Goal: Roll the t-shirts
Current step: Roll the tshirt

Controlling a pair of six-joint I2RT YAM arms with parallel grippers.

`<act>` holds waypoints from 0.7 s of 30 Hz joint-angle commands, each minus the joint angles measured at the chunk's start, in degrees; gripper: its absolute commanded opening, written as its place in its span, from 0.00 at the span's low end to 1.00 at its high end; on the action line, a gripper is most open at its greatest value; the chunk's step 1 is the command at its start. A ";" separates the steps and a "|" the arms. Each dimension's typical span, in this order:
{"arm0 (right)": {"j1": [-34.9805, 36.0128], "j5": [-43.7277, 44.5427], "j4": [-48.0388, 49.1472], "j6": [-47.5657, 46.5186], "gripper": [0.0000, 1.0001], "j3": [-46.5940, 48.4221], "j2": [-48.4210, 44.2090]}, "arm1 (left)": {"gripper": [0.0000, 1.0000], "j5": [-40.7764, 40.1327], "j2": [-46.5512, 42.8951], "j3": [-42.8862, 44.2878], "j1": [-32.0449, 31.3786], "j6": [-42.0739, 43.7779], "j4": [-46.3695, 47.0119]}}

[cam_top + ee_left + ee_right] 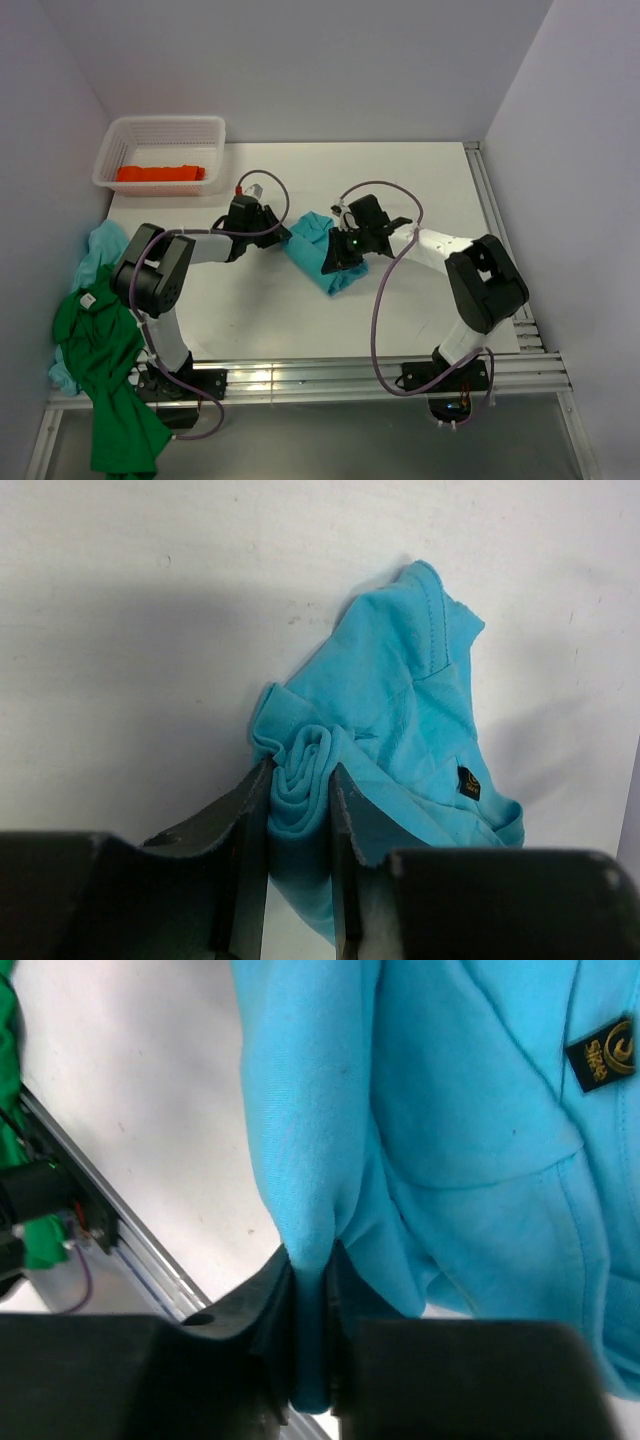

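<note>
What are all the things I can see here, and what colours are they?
middle t-shirt: one, turquoise, bunched mid-table
side t-shirt: one, turquoise, table's left edge, partly under the green one
green t-shirt: one, bright green, draped over the table's near left corner
orange-red t-shirt: one, orange-red, inside the basket
basket: one, white mesh, far left corner
table: one, white
left gripper: one, black, shut on the middle t-shirt's rolled end
right gripper: one, black, shut on a fold of it

Open over far and right table (430, 190); blocked far left by basket (170, 121), along left edge by green shirt (105, 350) (another turquoise (100, 245) with it), mid-table by turquoise shirt (315, 255).
</note>
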 commanded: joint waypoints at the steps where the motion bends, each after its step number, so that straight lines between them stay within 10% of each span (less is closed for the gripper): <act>1: 1.03 0.04 2.97 2.05 0.14 -4.36 -2.32 | 0.00 -3.71 -0.97 -0.07 -0.31 2.68 -7.43; 3: 1.38 0.04 5.26 2.76 0.00 -5.77 -1.01 | 0.00 -3.71 -1.49 -0.07 -0.31 2.59 -7.61; 12: 4.19 5.11 7.94 6.19 0.01 -9.92 5.42 | 0.00 -3.97 -3.60 0.45 -0.93 2.76 -9.36; 21: 6.30 19.62 2.99 6.98 0.53 -9.73 -0.54 | 0.00 -2.48 -4.04 4.23 -1.71 3.90 -14.19</act>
